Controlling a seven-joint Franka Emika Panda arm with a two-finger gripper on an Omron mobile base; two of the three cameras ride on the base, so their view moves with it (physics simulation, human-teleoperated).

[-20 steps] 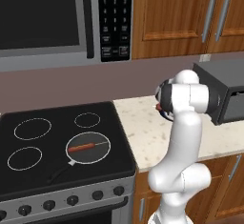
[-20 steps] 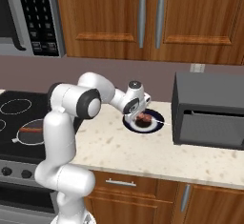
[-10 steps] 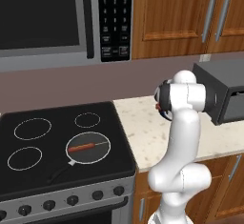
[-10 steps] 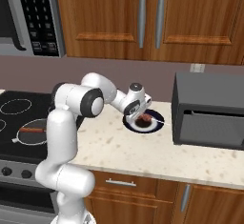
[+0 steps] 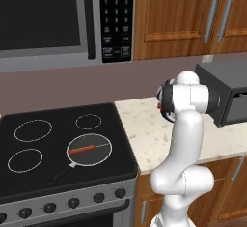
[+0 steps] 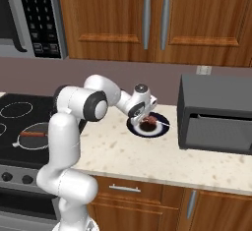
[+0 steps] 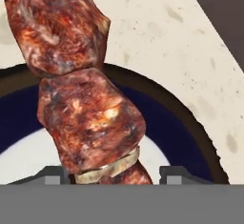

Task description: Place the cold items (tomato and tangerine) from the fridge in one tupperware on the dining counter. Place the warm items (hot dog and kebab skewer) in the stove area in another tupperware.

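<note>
The kebab skewer (image 7: pixel 86 118), chunks of browned meat on a thin stick, lies on a dark blue plate (image 6: pixel 158 132) on the pale counter beside the stove. My gripper (image 6: pixel 146 119) reaches down onto it from the left. In the hand view my gripper (image 7: pixel 116 173) has one fingertip on each side of the lowest meat chunk, pressed close against it. The hot dog (image 5: pixel 82 149) lies in a round pan (image 5: pixel 99 157) on the black stove top (image 5: pixel 48 124). The tomato, tangerine, fridge, dining counter and both tupperware are out of view.
A dark grey box-shaped oven (image 6: pixel 216 114) stands on the counter right of the plate. A microwave (image 5: pixel 48 18) hangs over the stove, and wooden cabinets (image 6: pixel 157 18) hang over the counter. The pan handle (image 5: pixel 60 175) points toward the stove's front.
The fingers have closed in around the kebab skewer. The arm has shifted slightly and the hot dog in its pan has stayed where it was.
</note>
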